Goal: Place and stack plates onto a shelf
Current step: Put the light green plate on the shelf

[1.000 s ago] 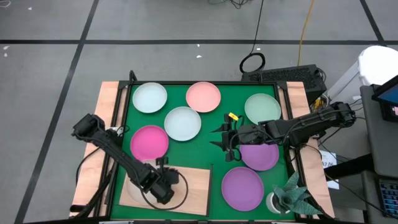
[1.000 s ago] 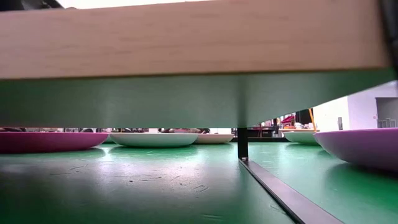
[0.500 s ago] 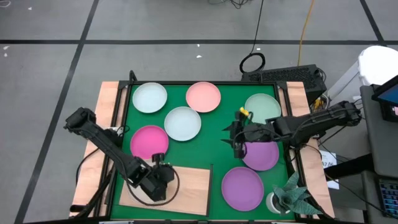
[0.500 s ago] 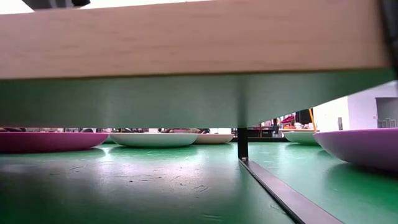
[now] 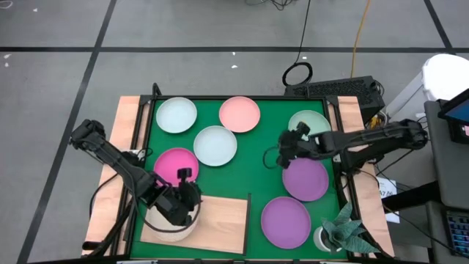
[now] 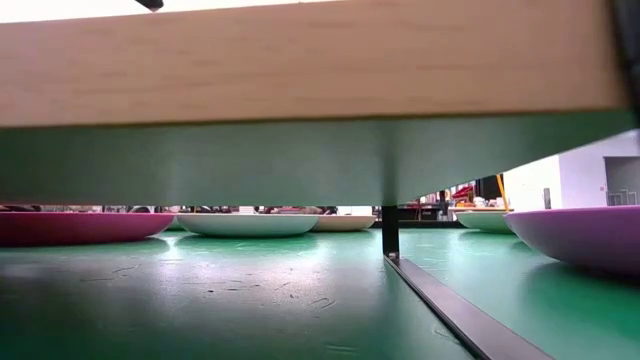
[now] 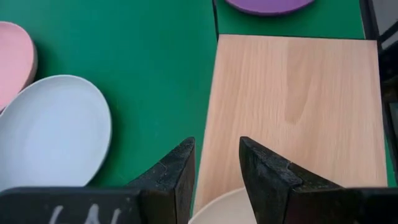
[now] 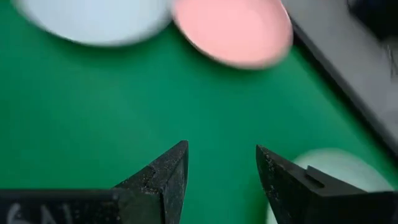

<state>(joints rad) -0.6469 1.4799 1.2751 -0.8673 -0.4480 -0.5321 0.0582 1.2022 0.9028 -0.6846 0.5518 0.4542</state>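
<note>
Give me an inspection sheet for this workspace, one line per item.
Surface: green mat on a wood-edged table.
Job's things: beige plate on the shelf; seven plates on the mat, including magenta plate and salmon plate.
Clutter: small potted plant at the mat's corner.
Grippers: left gripper open over the shelf's edge, holding nothing; right gripper open above the mat, empty.
Cables: black coil and yellow cable on the floor.
Surroundings: grey tiled floor, equipment at the right.

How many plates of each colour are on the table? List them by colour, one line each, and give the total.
Pale mint-white round plastic plates: 2
Salmon pink plate: 1
Pale green plate: 1
Magenta plate: 1
Purple plates: 2
Beige plate, on the light-wood shelf: 1
Total: 8
</note>
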